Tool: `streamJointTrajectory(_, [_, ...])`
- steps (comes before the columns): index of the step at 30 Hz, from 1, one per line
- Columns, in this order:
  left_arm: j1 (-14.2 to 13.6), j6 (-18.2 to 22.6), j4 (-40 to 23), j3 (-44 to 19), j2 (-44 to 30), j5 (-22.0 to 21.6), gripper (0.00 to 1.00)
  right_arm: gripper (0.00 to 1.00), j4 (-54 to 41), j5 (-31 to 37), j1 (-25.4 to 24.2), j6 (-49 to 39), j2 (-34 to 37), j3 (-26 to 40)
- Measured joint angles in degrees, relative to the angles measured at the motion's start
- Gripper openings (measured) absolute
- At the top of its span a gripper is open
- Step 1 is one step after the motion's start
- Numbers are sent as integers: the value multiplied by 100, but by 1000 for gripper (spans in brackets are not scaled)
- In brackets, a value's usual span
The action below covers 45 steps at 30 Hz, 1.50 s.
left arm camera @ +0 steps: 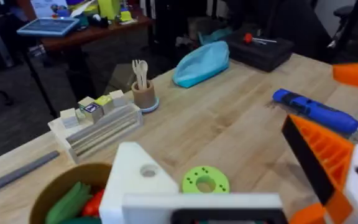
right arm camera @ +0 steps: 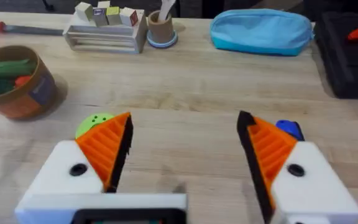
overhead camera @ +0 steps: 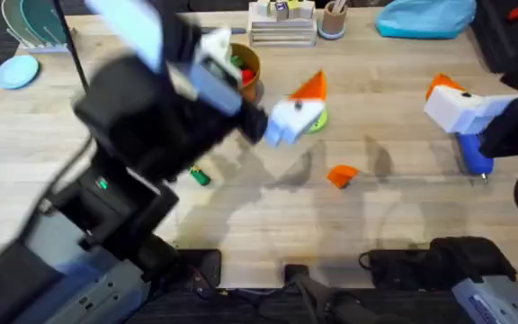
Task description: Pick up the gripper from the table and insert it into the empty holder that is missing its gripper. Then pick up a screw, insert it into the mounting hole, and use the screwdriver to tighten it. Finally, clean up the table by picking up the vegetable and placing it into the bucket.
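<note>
From overhead we see the orange gripper (overhead camera: 341, 175) pad lying loose on the table (overhead camera: 403, 216), the left gripper (overhead camera: 290, 115) raised beyond it — we cannot tell how its fingers stand. The right wrist view shows the right gripper (right arm camera: 182, 149) wide apart, holding nothing. No writing is legible.

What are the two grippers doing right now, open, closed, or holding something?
Left gripper: jaws open, empty; one white block lacks its orange pad.
Right gripper: jaws open, holding nothing.
</note>
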<state>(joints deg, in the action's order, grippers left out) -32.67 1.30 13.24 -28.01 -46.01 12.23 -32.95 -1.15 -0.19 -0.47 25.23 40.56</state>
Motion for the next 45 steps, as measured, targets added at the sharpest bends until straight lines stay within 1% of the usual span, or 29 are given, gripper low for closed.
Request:
streamJointTrajectory(3, [-109,11,415,746,368,2,992,991,0,0,0,0,0,0])
streamJointTrajectory(6, [-195,24,529,1285,831,2,993,991,0,0,0,0,0,0])
streamJointTrajectory(13, [-214,28,604,1961,2006,-3,993,991,0,0,0,0,0,0])
streamJointTrajectory(20, [-214,29,592,2701,3025,-4,993,991,0,0,0,0,0,0])
streamJointTrajectory(30, [-214,45,-478,2769,4293,-4,992,991,0,0,0,0,0,0])
streamJointTrajectory(32, [-214,44,-609,2769,4514,-2,993,991,0,0,0,0,0,0])
streamJointTrajectory(35, [-214,46,-791,2769,4580,-2,993,991,-2,0,0,2,-2,0])
streamJointTrajectory(42, [-214,46,-1695,2769,4580,-5,993,991,-2,0,0,0,0,0])
streamJointTrajectory(45, [-214,46,-1690,2769,4565,-4,993,991,-2,0,0,0,0,0])
